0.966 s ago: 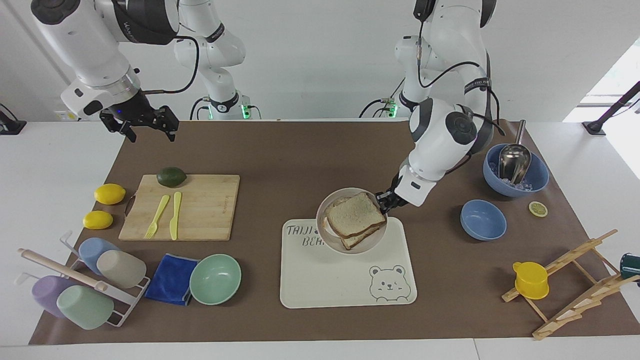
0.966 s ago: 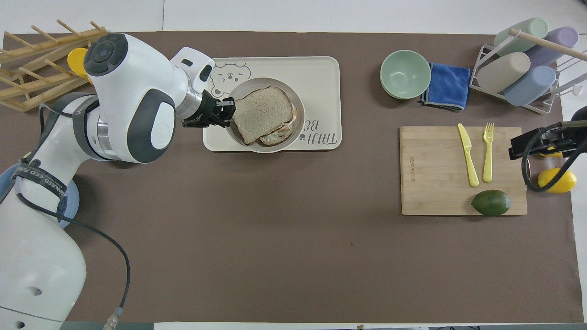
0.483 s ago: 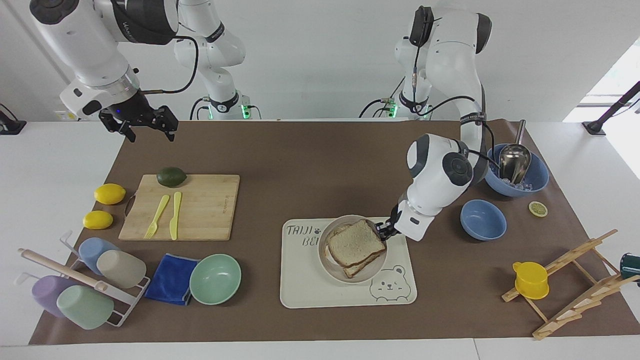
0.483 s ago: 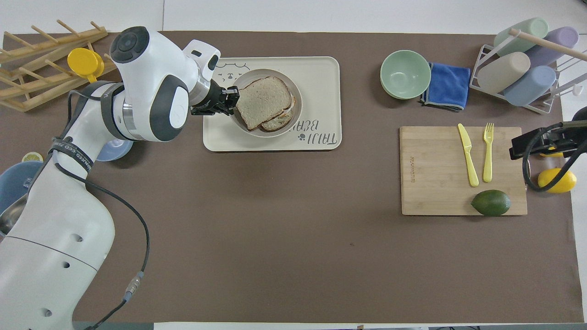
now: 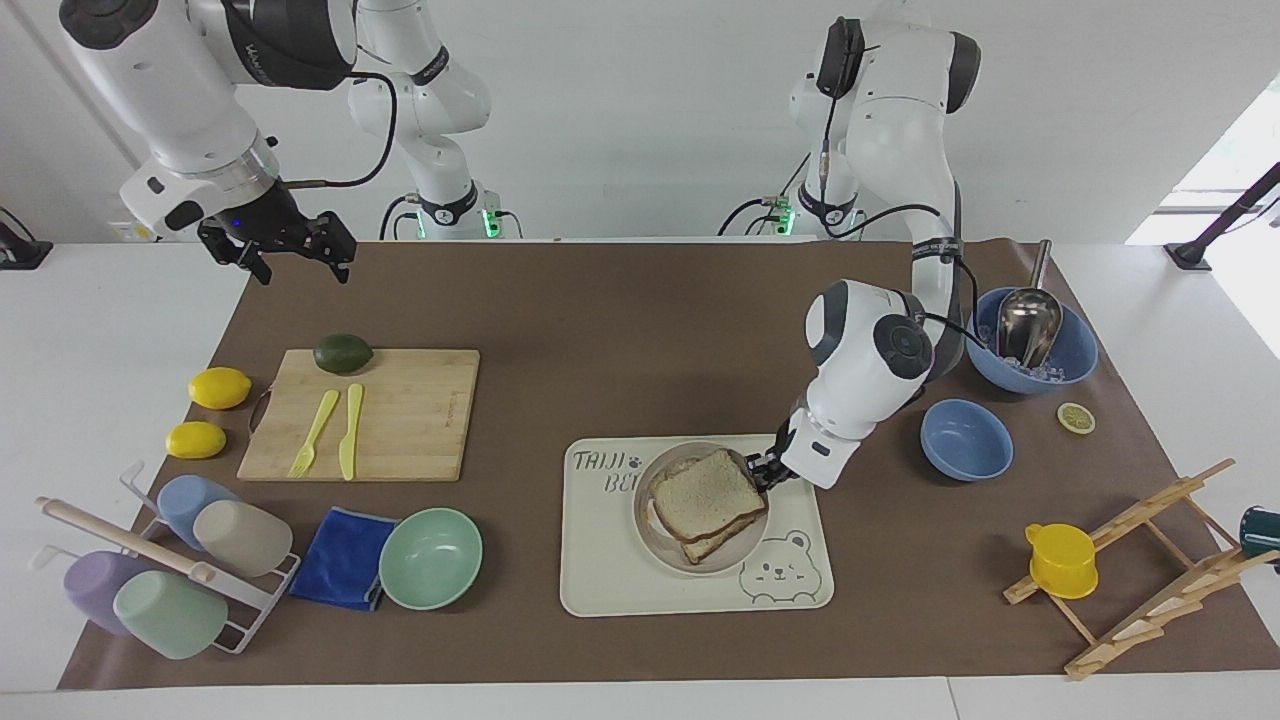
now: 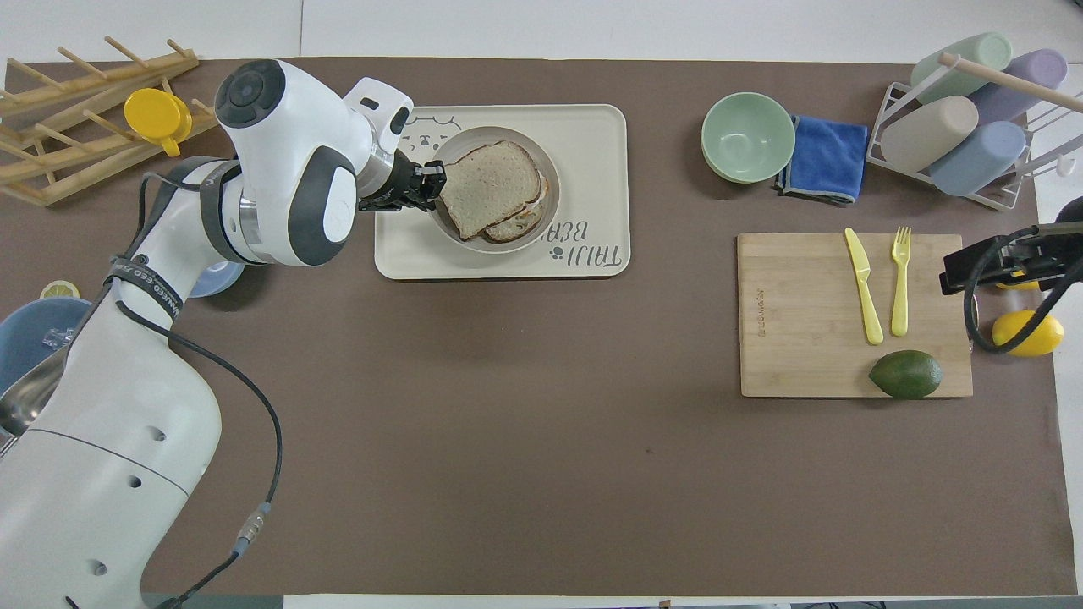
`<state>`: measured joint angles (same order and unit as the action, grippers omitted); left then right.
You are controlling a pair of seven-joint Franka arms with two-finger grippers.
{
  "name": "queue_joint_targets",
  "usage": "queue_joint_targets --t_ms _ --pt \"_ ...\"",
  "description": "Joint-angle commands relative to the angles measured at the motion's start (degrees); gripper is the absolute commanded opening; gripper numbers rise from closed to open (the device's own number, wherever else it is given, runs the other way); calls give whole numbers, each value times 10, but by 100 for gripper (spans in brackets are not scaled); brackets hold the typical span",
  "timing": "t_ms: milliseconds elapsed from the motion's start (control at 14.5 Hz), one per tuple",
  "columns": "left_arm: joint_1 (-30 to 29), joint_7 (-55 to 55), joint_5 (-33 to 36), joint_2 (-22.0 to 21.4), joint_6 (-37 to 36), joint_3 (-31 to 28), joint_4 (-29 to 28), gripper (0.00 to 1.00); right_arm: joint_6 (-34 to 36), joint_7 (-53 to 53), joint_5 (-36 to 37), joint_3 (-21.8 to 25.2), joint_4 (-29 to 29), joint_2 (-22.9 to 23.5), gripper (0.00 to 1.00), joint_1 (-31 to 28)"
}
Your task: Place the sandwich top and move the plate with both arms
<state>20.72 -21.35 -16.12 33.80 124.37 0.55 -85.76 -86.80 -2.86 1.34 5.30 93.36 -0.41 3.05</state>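
Note:
The round beige-grey plate (image 5: 720,564) (image 6: 486,135) lies on or just above the cream bear-printed tray (image 5: 620,585) (image 6: 592,127); I cannot tell whether it rests there. On it the sandwich top (image 5: 707,492) (image 6: 491,184), a plain light-brown slice, lies over a lower slice. My left gripper (image 5: 760,470) (image 6: 433,182) is shut on the plate's rim, at the side toward the left arm's end. My right gripper (image 5: 303,268) waits open and holding nothing above the mat's corner near the right arm's base.
A cutting board (image 5: 400,420) carries an avocado (image 5: 343,353), a yellow fork and knife; two lemons (image 5: 219,387) lie beside it. A mint bowl (image 5: 431,557), blue cloth and cup rack (image 5: 160,570) stand farther out. Two blue bowls (image 5: 966,439) and a wooden rack (image 5: 1150,570) flank the left arm.
My left gripper has carried the plate with the sandwich away from the robots and lowered it onto the middle of the tray. The right arm has stayed still.

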Motion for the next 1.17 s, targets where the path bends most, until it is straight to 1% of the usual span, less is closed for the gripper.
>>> queue_joint_targets --t_ms 0,69,138,207,414,552,690,828,897,1103 --pt "3 17 -7 -10 17 -3 -13 35 0 8 -12 -3 5 -7 100 -6" --pt "2 26 -7 -11 16 -4 -15 68 0 8 -12 -3 5 -7 100 -6" --pt "-1 38 -7 -12 14 -4 -16 94 0 8 -12 -3 5 -7 100 -6" --pt "-3 41 -7 -13 9 -4 -16 100 0 8 -12 -3 5 -7 100 -6" --pt "-7 41 -4 -12 3 -7 -10 100 0 8 -12 -3 5 -7 100 -6" --pt "-19 41 17 -21 -2 -15 -9 100 0 8 -12 -3 5 -7 100 -6" --pt "-43 41 20 -48 -22 -18 -9 100 0 8 -12 -3 5 -7 100 -6" --pt "-56 40 21 -85 -47 -27 -12 100 0 8 -12 -3 5 -7 100 -6" --pt "-58 41 33 -103 -69 -45 -10 100 -1 8 -12 -3 5 -7 100 -6" --pt "-68 53 69 -143 -119 -69 -9 100 0 8 -13 -3 5 -7 100 -6"
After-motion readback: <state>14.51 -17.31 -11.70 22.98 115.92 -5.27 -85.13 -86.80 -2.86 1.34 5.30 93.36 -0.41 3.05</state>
